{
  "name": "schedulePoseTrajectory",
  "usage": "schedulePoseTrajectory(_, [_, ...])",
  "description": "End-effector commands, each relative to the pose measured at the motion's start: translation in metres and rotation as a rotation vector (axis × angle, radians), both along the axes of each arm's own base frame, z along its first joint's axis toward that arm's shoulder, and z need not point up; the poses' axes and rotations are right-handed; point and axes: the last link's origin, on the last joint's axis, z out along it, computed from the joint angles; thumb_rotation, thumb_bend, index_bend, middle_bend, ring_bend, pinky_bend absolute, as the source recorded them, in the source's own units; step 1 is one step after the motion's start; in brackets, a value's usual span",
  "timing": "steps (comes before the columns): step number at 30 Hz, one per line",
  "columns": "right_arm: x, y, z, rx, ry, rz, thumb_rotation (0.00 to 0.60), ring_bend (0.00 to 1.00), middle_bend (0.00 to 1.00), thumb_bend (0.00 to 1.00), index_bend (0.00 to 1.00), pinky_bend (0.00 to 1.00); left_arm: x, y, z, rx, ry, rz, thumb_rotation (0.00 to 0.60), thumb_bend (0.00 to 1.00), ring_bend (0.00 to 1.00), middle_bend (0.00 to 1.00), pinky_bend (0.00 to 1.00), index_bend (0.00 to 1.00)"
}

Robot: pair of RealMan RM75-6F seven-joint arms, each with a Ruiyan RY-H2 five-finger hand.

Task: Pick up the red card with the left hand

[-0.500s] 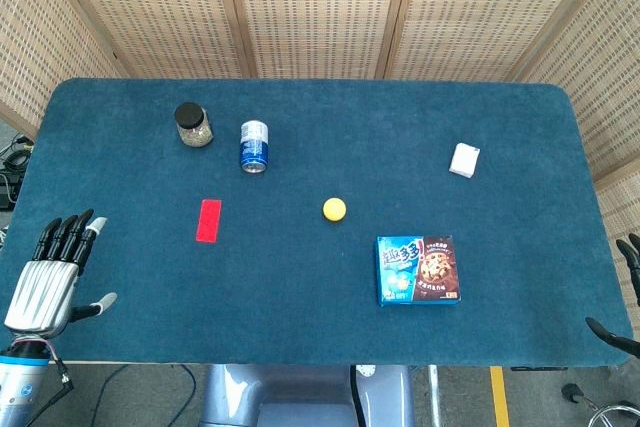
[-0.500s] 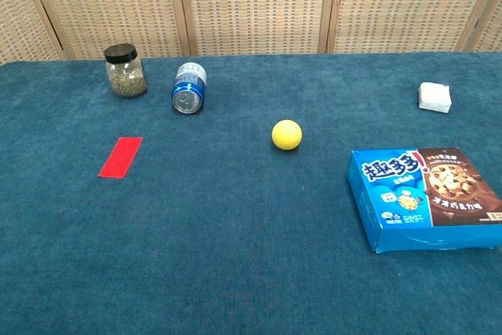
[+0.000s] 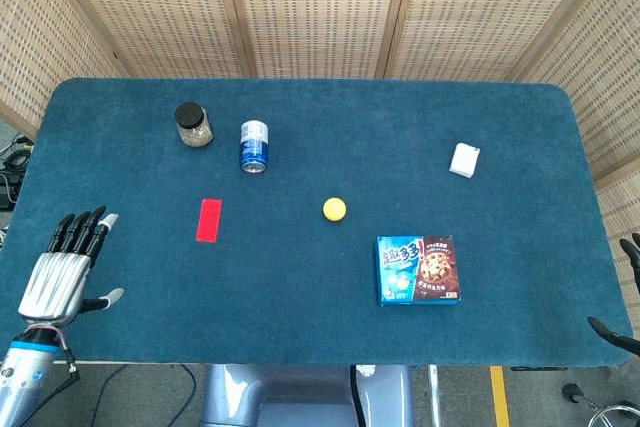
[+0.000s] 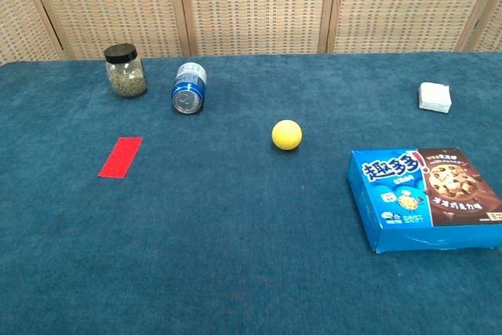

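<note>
The red card [image 3: 209, 220] lies flat on the blue table, left of centre; the chest view shows the red card [image 4: 121, 157] at its left side. My left hand [image 3: 63, 274] hovers over the table's near left corner, fingers straight and spread, thumb out, holding nothing. It is well to the left of and nearer than the card. Of my right hand [image 3: 628, 292] only dark fingertips show at the right edge of the head view. Neither hand appears in the chest view.
A dark-lidded jar [image 3: 194, 124] and a blue can [image 3: 254, 146] lying on its side sit behind the card. A yellow ball [image 3: 334, 209] is at the centre, a blue cookie box [image 3: 418, 270] to the right front, a small white block [image 3: 464, 159] at the right.
My left hand has shifted slightly forward and to the right over the table's corner. Nothing else has moved.
</note>
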Motion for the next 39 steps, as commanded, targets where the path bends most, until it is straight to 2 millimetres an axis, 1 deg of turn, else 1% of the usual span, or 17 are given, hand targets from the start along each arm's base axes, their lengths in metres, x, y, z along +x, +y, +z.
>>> schedulePoseTrajectory(1, [-0.003,-0.004,-0.001,0.002,0.001,-0.021,0.600,0.00,0.00,0.00,0.00,0.00,0.000,0.050,-0.029,-0.072,-0.001,-0.028,0.600,0.00,0.00,0.00,0.00,0.00])
schedulePoseTrajectory(3, [-0.005,-0.007,-0.002,0.005,0.002,-0.034,0.600,0.00,0.00,0.00,0.00,0.00,0.002,0.066,-0.041,-0.097,0.005,-0.047,0.600,0.00,0.00,0.00,0.00,0.01])
schedulePoseTrajectory(4, [-0.006,-0.007,-0.002,0.006,0.003,-0.038,0.600,0.00,0.00,0.00,0.00,0.00,0.004,0.071,-0.045,-0.105,0.004,-0.054,0.600,0.00,0.00,0.00,0.00,0.04])
schedulePoseTrajectory(6, [-0.008,-0.009,-0.003,0.008,0.007,-0.048,0.600,0.00,0.00,0.00,0.00,0.00,0.008,0.083,-0.055,-0.125,0.000,-0.071,0.600,0.00,0.00,0.00,0.00,0.15])
schedulePoseTrajectory(8, [-0.009,-0.011,-0.004,0.010,0.010,-0.056,0.600,0.00,0.00,0.00,0.00,0.00,0.012,0.095,-0.066,-0.137,-0.001,-0.084,0.600,0.00,0.00,0.00,0.00,0.29])
schedulePoseTrajectory(10, [-0.010,-0.013,-0.005,0.012,0.012,-0.065,0.600,0.00,0.00,0.00,0.00,0.00,0.014,0.106,-0.076,-0.145,0.008,-0.093,0.600,0.03,0.00,0.00,0.00,0.34])
schedulePoseTrajectory(14, [-0.014,-0.017,-0.006,0.012,0.018,-0.084,0.600,0.00,0.00,0.00,0.00,0.00,0.015,0.121,-0.096,-0.172,0.019,-0.085,0.600,0.14,0.00,0.00,0.00,0.40])
schedulePoseTrajectory(17, [-0.017,-0.020,-0.008,0.014,0.024,-0.098,0.600,0.00,0.00,0.00,0.00,0.00,0.014,0.129,-0.106,-0.178,0.033,-0.077,0.600,0.16,0.00,0.00,0.00,0.41])
schedulePoseTrajectory(19, [-0.020,-0.022,-0.010,0.022,0.025,-0.109,0.600,0.00,0.00,0.00,0.00,0.00,0.008,0.138,-0.115,-0.191,0.042,-0.056,0.600,0.16,0.00,0.00,0.00,0.41])
schedulePoseTrajectory(23, [-0.022,-0.023,-0.010,0.020,0.026,-0.115,0.600,0.00,0.00,0.00,0.00,0.00,0.001,0.145,-0.122,-0.195,0.040,-0.044,0.600,0.18,0.00,0.00,0.00,0.41])
schedulePoseTrajectory(26, [-0.023,-0.023,-0.009,0.018,0.024,-0.118,0.600,0.00,0.00,0.00,0.00,0.00,-0.005,0.149,-0.126,-0.201,0.038,-0.034,0.600,0.18,0.00,0.00,0.00,0.40])
schedulePoseTrajectory(30, [-0.023,-0.024,-0.009,0.015,0.024,-0.122,0.600,0.00,0.00,0.00,0.00,0.00,-0.009,0.151,-0.133,-0.214,0.031,-0.032,0.600,0.20,0.00,0.00,0.00,0.40])
schedulePoseTrajectory(39, [-0.026,-0.026,-0.009,0.019,0.026,-0.133,0.600,0.00,0.00,0.00,0.00,0.00,-0.011,0.153,-0.143,-0.231,0.044,-0.043,0.600,0.19,0.00,0.00,0.00,0.40])
